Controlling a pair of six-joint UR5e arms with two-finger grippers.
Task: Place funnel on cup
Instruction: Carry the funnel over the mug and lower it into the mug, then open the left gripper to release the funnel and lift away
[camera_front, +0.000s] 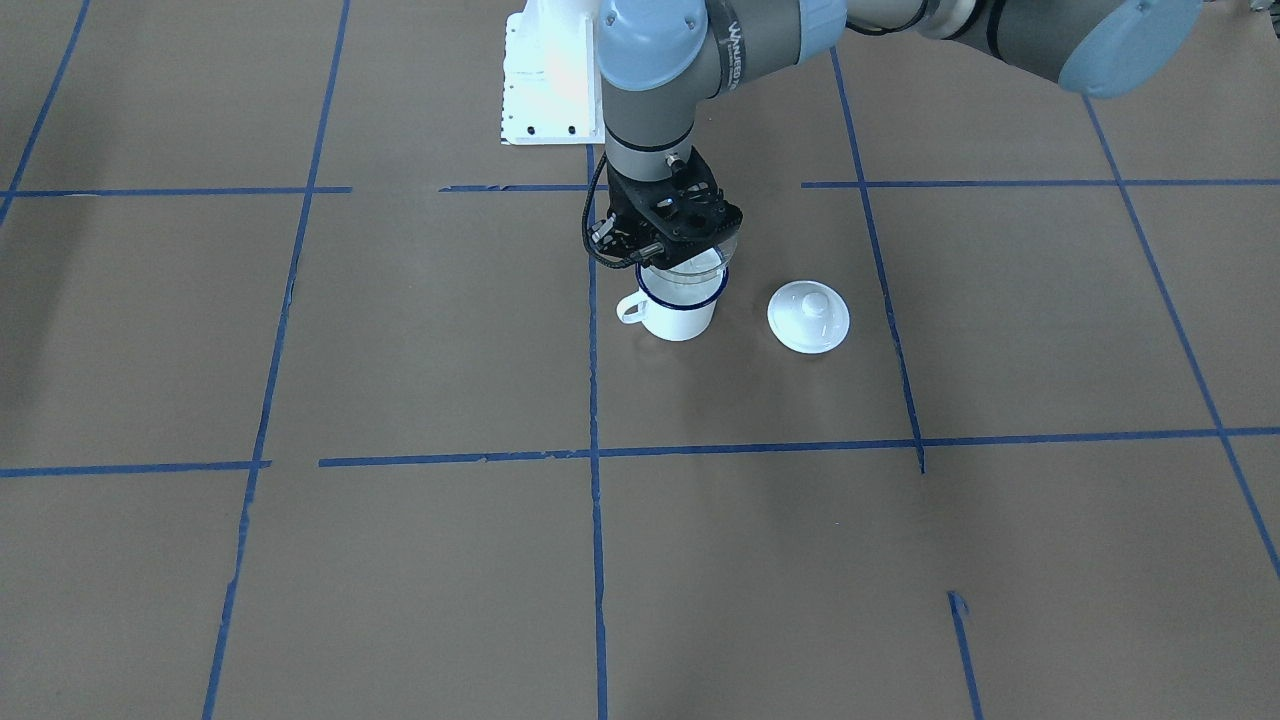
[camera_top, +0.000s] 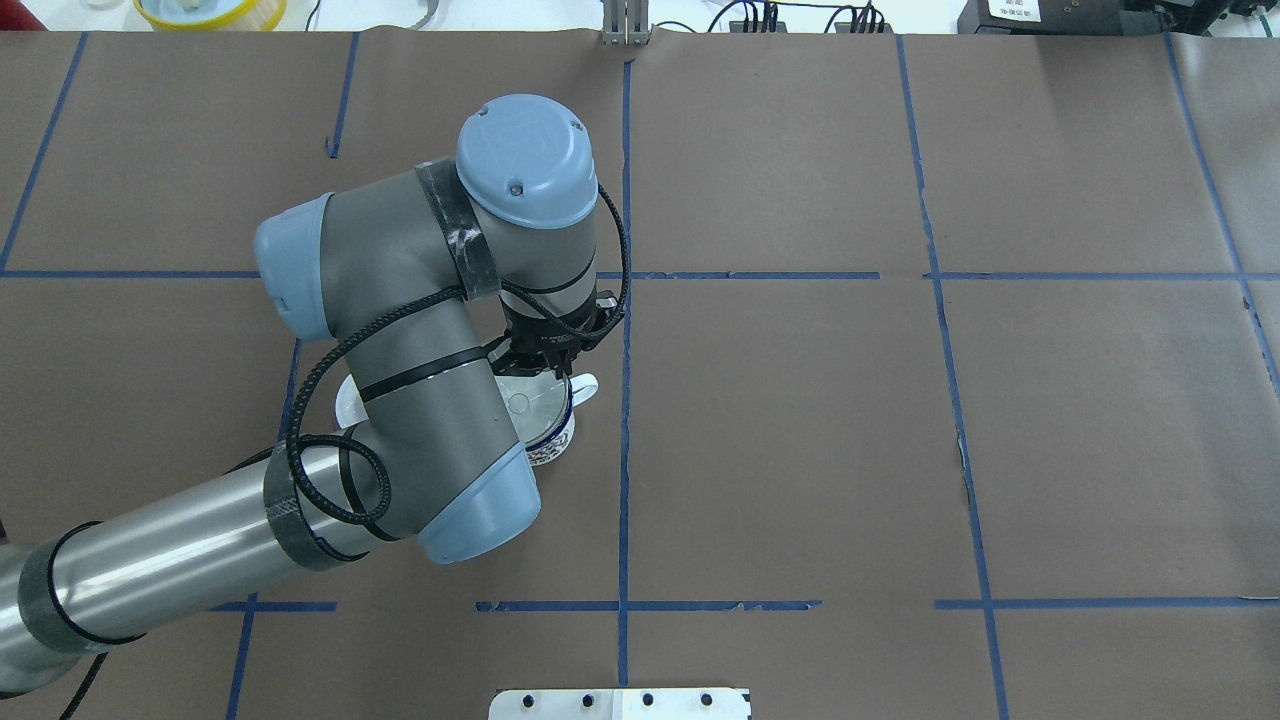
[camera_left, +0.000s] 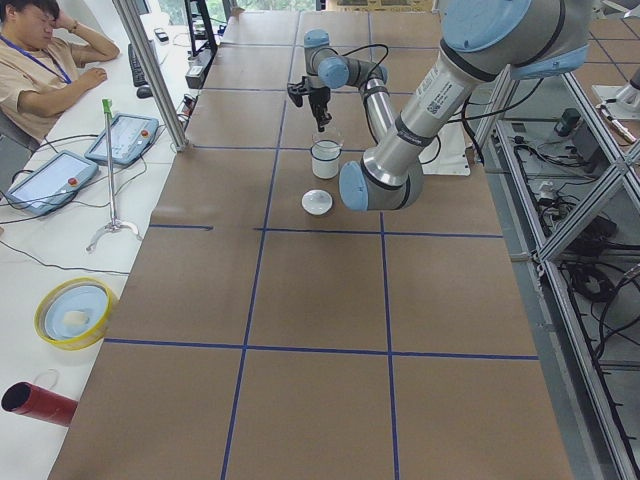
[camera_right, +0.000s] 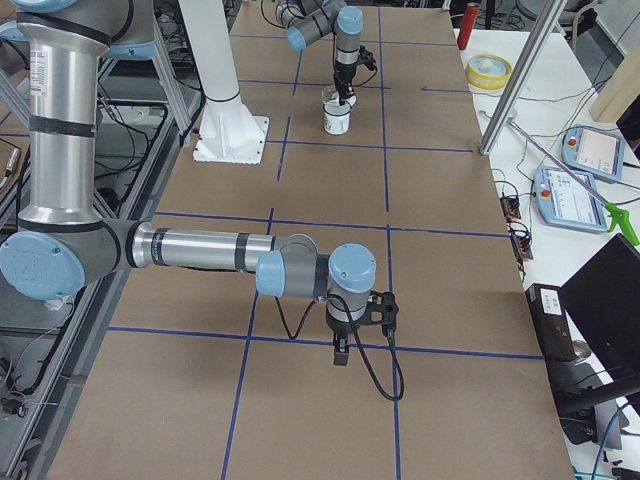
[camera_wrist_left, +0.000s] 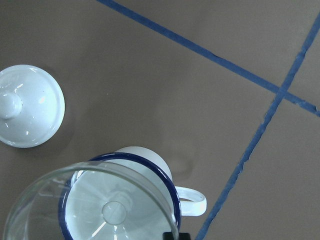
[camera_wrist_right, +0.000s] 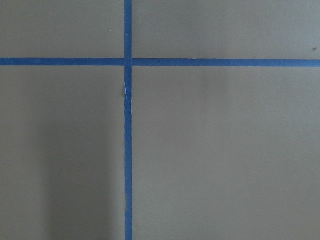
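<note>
The funnel (camera_wrist_left: 115, 210) is directly over the cup (camera_front: 678, 312), its clear cone roughly centred on the dark blue rim and its spout down inside the mouth (whether the cone rests on the rim or hangs just above it, I cannot tell). The left gripper (camera_front: 688, 250) is straight above the funnel, pointing down, with its jaws drawn narrow on the edge of the funnel's wide rim. In the left wrist view one dark fingertip (camera_wrist_left: 175, 236) shows at the bottom edge, touching that rim. The cup stands upright on the brown paper-covered table (camera_front: 400, 330). Its small loop handle is turned to the right as the robot looks, toward a blue tape line (camera_top: 625, 420) running just beside it. To the cup's left, near but not touching, lies a round white lid (camera_front: 808, 316), knob up. The left arm (camera_top: 420, 400) reaches in from the left and bends over the cup, hiding part of the lid in the overhead view. The right gripper (camera_right: 341, 352) is well apart at the right end of the table, hanging pointed down over a crossing of tape lines (camera_wrist_right: 128, 62). Only the side view shows it, and its jaws are wide open.
</note>
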